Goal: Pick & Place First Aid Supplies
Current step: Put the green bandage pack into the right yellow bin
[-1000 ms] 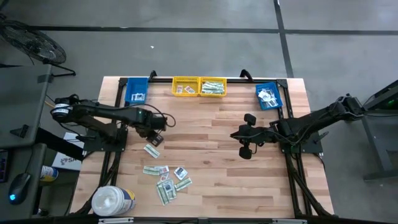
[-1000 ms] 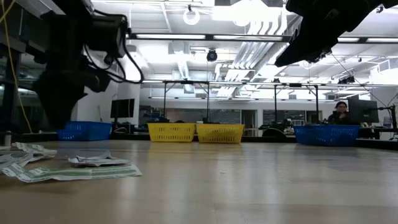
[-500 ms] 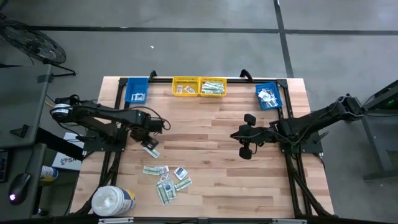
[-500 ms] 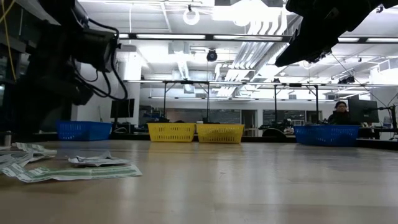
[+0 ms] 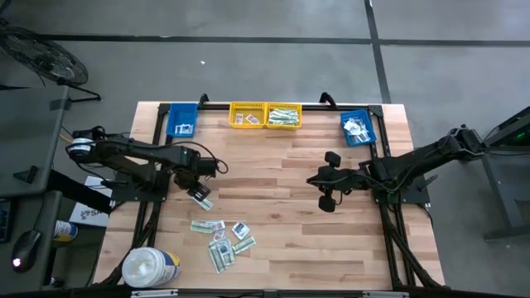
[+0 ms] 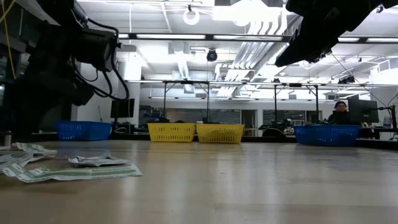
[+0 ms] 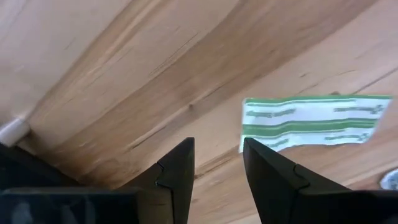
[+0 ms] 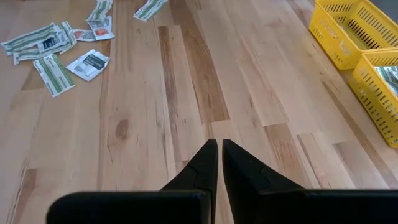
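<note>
Several first aid supplies, green-white strips and small white squares, lie loose on the table's near left [image 5: 222, 240] [image 6: 74, 171] [image 8: 56, 53]. One green-white strip packet [image 7: 311, 121] [image 5: 203, 201] lies flat, apart from the pile. My left gripper [image 7: 217, 149] [image 5: 196, 190] points almost straight down, open, low over the bare wood. The strip's near end lies right beside one fingertip, and nothing is between the fingers. My right gripper [image 8: 219, 149] [image 5: 313, 180] hangs shut above the table's middle right, holding nothing. My left gripper comes from above, pointing down, with one fingertip [image 7: 252, 149] at the strip packet's short end [image 7: 245, 127]. I cannot tell whether it touches the packet. The packet lies flat on the table, outside the gap.
At the far edge stand a blue bin [image 5: 182, 122], two yellow bins [image 5: 265, 115] and another blue bin [image 5: 358, 128], each holding packets. A big white tub [image 5: 151, 266] sits at the near left corner. Bare wood lies between the arms.
My left gripper has gone down and a little toward the table's near left, tipping until it points almost straight down beside the lone strip packet. It has moved only slowly for the last half second. The packets have not moved.
</note>
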